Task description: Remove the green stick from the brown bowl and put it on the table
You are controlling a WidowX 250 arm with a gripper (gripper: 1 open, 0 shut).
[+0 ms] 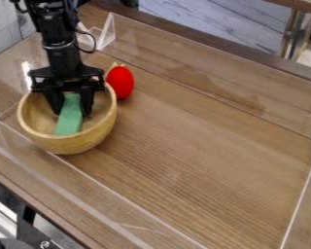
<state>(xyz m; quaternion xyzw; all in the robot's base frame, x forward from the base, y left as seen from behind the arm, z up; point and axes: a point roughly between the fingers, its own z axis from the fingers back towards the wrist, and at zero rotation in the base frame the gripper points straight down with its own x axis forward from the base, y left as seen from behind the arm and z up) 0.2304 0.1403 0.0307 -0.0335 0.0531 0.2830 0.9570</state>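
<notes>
The brown bowl (pixel 39 138) sits at the left of the table (pixel 210 146). The green stick (pixel 71 123) lies inside it, tilted, with its upper end between my fingers. My gripper (pixel 71 103) points straight down into the bowl. Its black fingers (pixel 53 103) press on both sides of the stick, so it is shut on it. The stick's lower end rests on the bowl's pale inside.
A red rounded object (pixel 120 81) stands just right of the bowl, close to the gripper. Clear acrylic walls (pixel 106 29) run along the table's edges, with one near the bowl on the left.
</notes>
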